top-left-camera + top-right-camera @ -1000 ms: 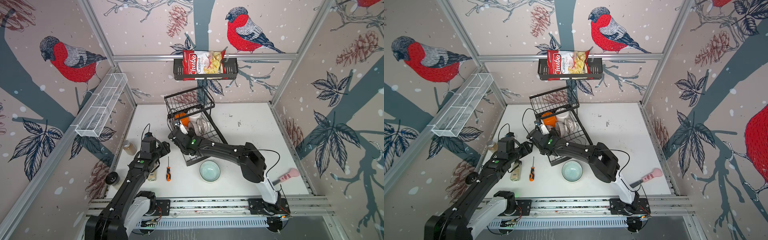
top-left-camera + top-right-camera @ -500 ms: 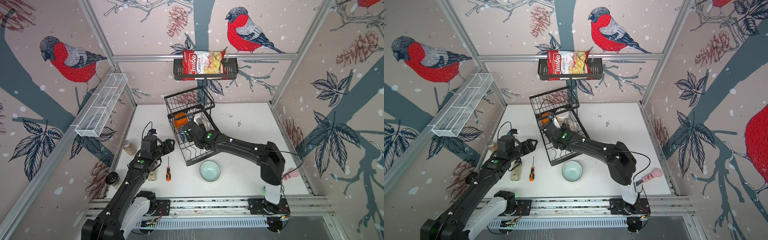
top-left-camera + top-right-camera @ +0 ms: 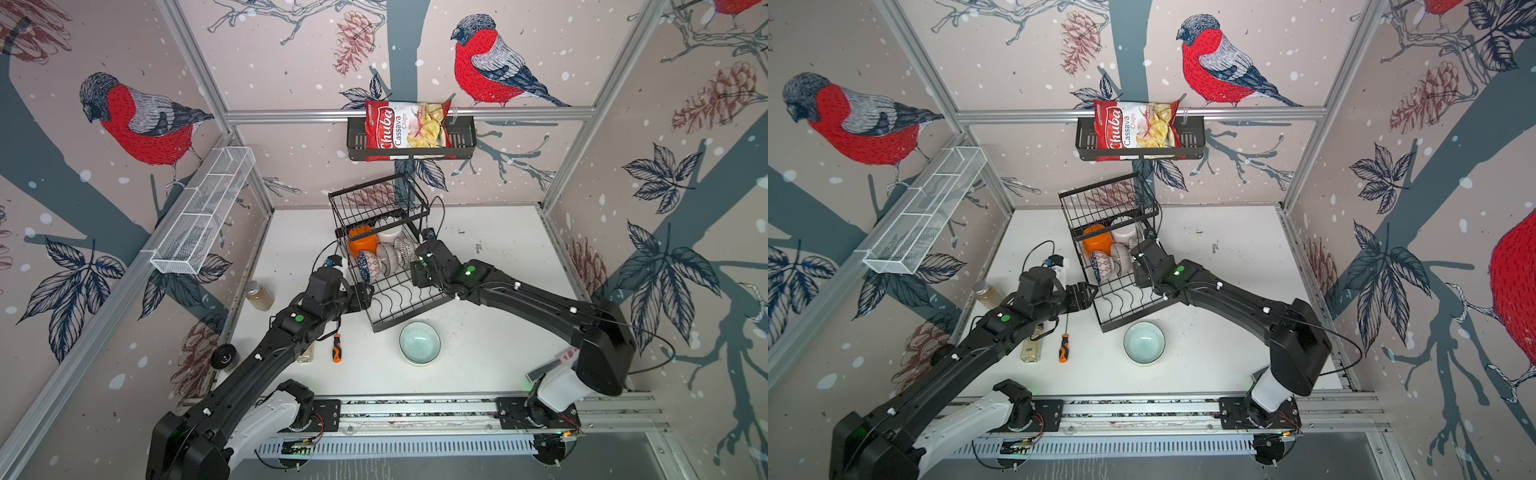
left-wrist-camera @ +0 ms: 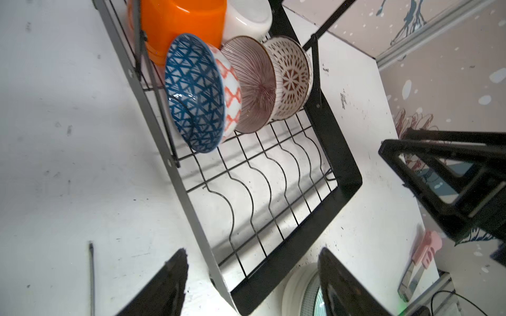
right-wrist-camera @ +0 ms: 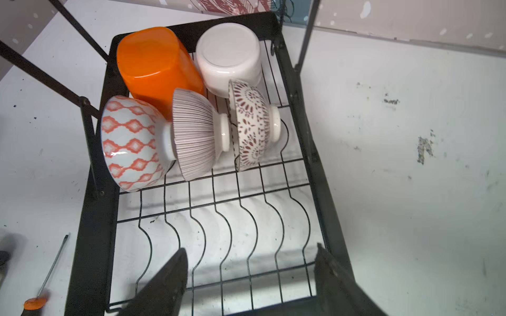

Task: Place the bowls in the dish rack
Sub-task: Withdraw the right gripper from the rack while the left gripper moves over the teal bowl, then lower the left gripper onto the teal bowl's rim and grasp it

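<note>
**Both top views:** a side-by-side pair mounted high at the front. They look steeply down and toward the back wall, far enough off to take in the whole desk (image 3: 498, 266). The rack (image 3: 411, 313) sits at frame centre in both, slightly shifted sideways between them.

**Left wrist view:** close, from behind the left claw (image 4: 252, 284), whose fingers (image 4: 169, 281) enter at the lower edge. It faces along the rack.

**Right wrist view:** close, from behind the right claw (image 5: 250, 284), facing down into the rack.

**Shared:** all four views show the racked bowls (image 4: 254, 84).
</note>
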Controlling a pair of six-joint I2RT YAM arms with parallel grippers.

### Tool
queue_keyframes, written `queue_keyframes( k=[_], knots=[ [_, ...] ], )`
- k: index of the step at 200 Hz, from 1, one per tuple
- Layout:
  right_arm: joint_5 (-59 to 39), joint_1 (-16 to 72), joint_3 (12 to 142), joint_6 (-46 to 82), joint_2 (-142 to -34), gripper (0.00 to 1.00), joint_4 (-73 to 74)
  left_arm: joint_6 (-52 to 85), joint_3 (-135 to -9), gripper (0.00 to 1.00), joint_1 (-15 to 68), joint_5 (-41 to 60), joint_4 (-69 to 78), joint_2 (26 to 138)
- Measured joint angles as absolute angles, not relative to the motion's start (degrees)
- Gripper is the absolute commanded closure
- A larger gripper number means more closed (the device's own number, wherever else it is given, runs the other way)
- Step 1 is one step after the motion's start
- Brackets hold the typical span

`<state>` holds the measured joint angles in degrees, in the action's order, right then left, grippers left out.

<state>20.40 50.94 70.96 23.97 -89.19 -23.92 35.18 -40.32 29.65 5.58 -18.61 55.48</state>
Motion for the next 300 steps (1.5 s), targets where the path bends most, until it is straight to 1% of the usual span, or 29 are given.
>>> queue_keyframes(
  k=[20,62,108,169,201,234,266,283,300],
  knots=[
    [19.09,49.08,67.83,24.34,-86.59,0.27,-24.45,36.12,-42.44,0.33,34.81,2.85,-20.23,57.89],
    [18.02,46.72,62.43,25.41,-83.42,0.27,-24.84,39.16,-47.13,0.34,44.99,-2.85,-24.43,63.29],
    [17.45,43.0,57.12,25.63,-79.75,0.27,-23.9,41.85,-52.95,0.37,52.51,-7.75,-30.7,70.24],
    [14.81,39.24,52.99,25.41,-76.38,0.28,-22.09,44.62,-55.61,0.4,56.55,-9.47,-34.96,75.16],
    [14.09,38.59,51.96,25.3,-75.7,0.28,-20.88,44.75,-58.81,0.41,59.51,-9.54,-38.0,79.7],
    [13.06,38.22,50.94,25.19,-75.66,0.29,-19.73,44.97,-62.13,0.43,60.71,-10.15,-41.21,84.33],
    [11.81,38.11,50.04,25.21,-75.66,0.29,-18.87,44.97,-63.81,0.49,61.63,-10.7,-43.51,87.7],
    [11.44,38.09,49.76,25.21,-75.66,0.29,-18.48,44.95,-64.51,0.56,61.73,-10.85,-44.1,89.03],
    [10.63,38.09,49.52,25.21,-75.66,0.29,-18.26,44.93,-65.12,0.58,61.8,-11.16,-44.21,90.0]
  ],
)
